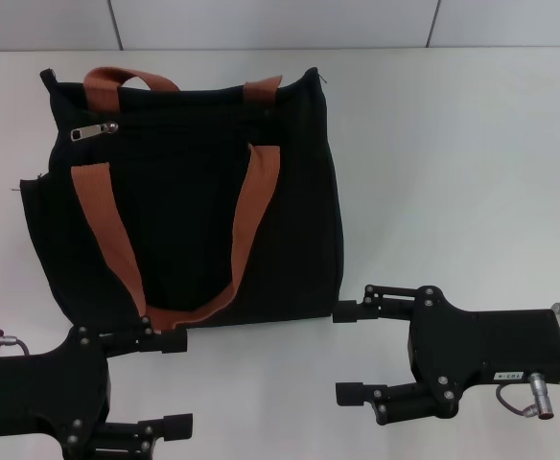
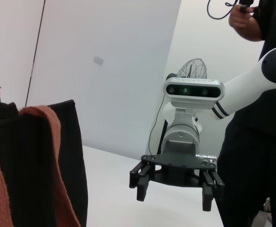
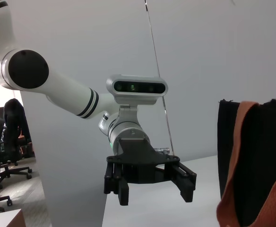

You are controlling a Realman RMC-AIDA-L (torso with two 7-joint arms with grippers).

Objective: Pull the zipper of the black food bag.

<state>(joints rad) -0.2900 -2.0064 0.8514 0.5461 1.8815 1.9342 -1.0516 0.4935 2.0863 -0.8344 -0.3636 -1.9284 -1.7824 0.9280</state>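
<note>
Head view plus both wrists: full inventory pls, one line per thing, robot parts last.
black food bag: 1, black, standing upright on the table, left of centre.
strap handles: 2, rust-brown, one looped across the bag's face, one at its far edge.
zipper: 1, silver, on the bag's far left part.
table: 1, white, under everything.
left gripper: 1, black, open, near edge, just below the bag's near left corner.
right gripper: 1, black, open, near edge, beside the bag's near right corner.
</note>
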